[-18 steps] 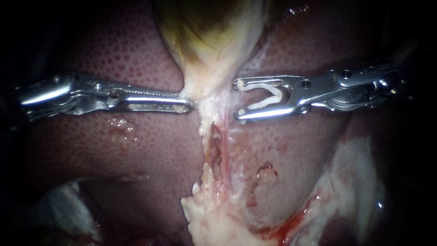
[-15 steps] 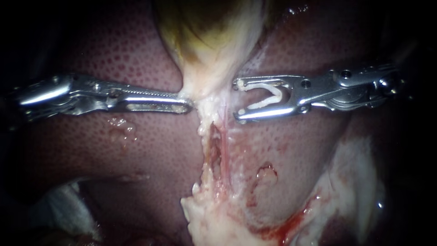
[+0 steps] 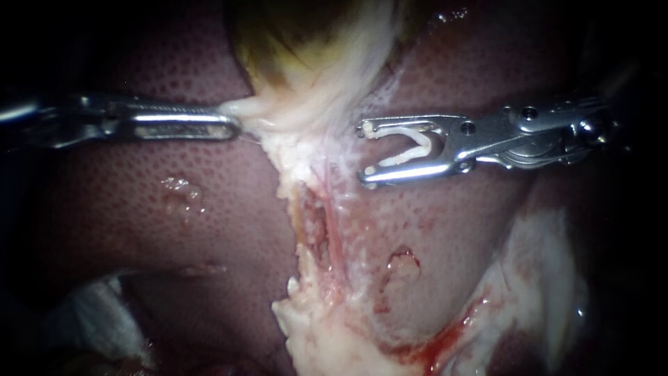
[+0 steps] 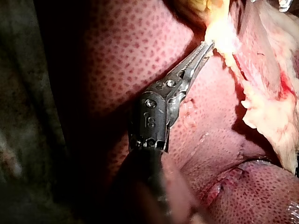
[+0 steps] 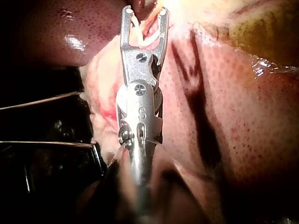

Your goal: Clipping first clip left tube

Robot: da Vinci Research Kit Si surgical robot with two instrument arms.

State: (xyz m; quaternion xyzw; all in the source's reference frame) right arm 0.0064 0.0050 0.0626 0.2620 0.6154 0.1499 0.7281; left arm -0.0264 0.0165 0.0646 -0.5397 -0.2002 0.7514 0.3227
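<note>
My left instrument (image 3: 233, 127) comes in from the left, its jaws shut on pale tissue at the neck of the yellow-green gallbladder (image 3: 313, 42) and drawing it leftward. In the left wrist view the same jaws (image 4: 208, 45) pinch that pale tissue. Below the neck a stretched stalk holds a reddish tube (image 3: 332, 230) beside a slit. My right instrument (image 3: 363, 153) stands just right of the stalk, apart from it. Its jaws stand wide and hold an open white clip (image 3: 417, 148) between them. The right wrist view shows the clip (image 5: 147, 39) in those jaws (image 5: 145, 11).
Spotted red liver (image 3: 174, 230) lies under everything. A small raw patch (image 3: 403, 261) marks it right of the stalk. Pale fatty tissue (image 3: 543, 278) with some blood (image 3: 445, 341) lies lower right. White gauze (image 3: 97, 313) shows lower left.
My left instrument has drawn back to the left and slightly up with the gallbladder neck, stretching the stalk leftward and widening it. The right instrument has stayed where it was.
</note>
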